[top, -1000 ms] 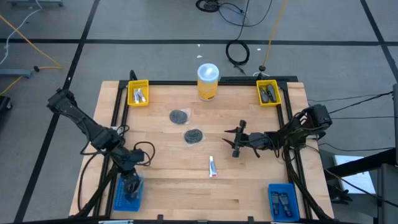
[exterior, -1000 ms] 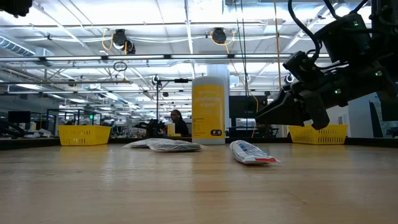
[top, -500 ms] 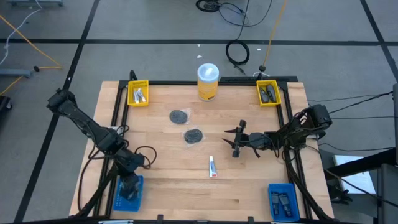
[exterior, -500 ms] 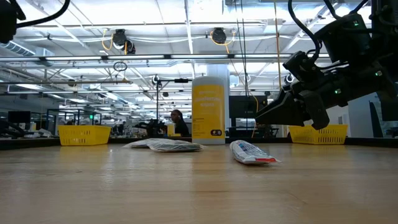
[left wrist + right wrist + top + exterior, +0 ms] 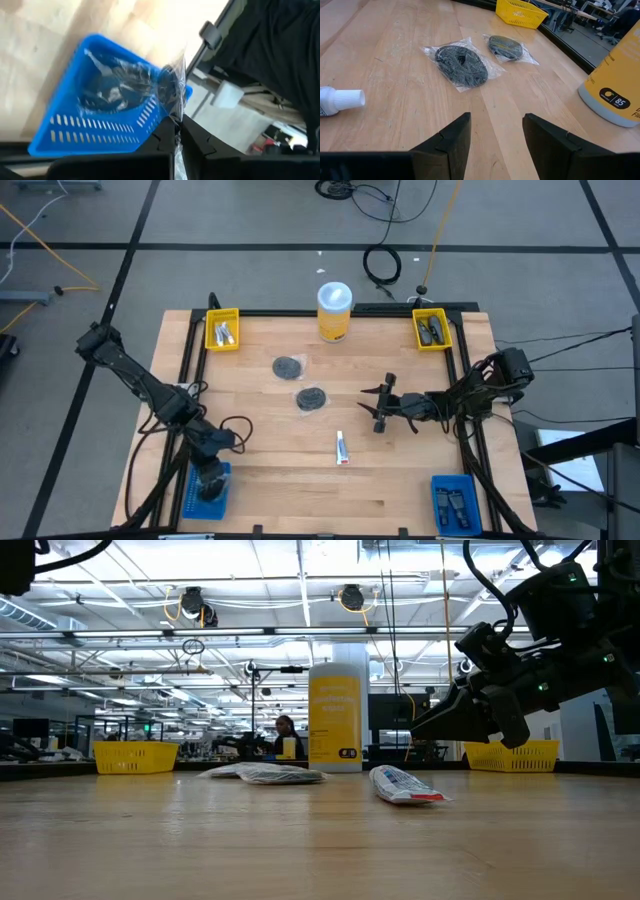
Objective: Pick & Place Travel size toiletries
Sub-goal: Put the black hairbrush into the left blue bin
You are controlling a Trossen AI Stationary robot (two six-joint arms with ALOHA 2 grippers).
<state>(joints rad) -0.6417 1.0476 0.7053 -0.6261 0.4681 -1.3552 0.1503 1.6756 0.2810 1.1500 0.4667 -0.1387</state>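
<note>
The left gripper (image 5: 209, 477) hangs over the blue basket (image 5: 192, 498) at the near left corner of the table (image 5: 400, 470), its fingers (image 5: 162, 135) pinched together on the clear wrapper of a dark disc (image 5: 170, 82). In the left wrist view that wrapped disc sits just ahead of the fingertips, above the basket's rim, and more wrapped dark pieces (image 5: 107, 85) lie inside the basket below it. The right gripper (image 5: 381, 414) hovers above the wood right of the table's middle, its fingers (image 5: 447, 142) spread apart with nothing between them. Straight ahead of it, to its left across the table, lie two more wrapped discs: the nearer disc (image 5: 311, 398) is close in front of the fingers, and the farther disc (image 5: 288, 366) lies just beyond it, the two near each other but apart. A small white tube (image 5: 341, 447) with a red end rests on the wood beside and slightly nearer the table's front edge than the right gripper; its white cap shows at the side of the right wrist view (image 5: 337, 100). The big yellow canister (image 5: 334, 311) stands upright at the far edge, beyond the discs. Two yellow bins (image 5: 222, 330) (image 5: 432, 329) sit at the far corners, each holding a few small items, and a second blue basket (image 5: 452, 502) at the near right corner holds dark oblong pieces.
</note>
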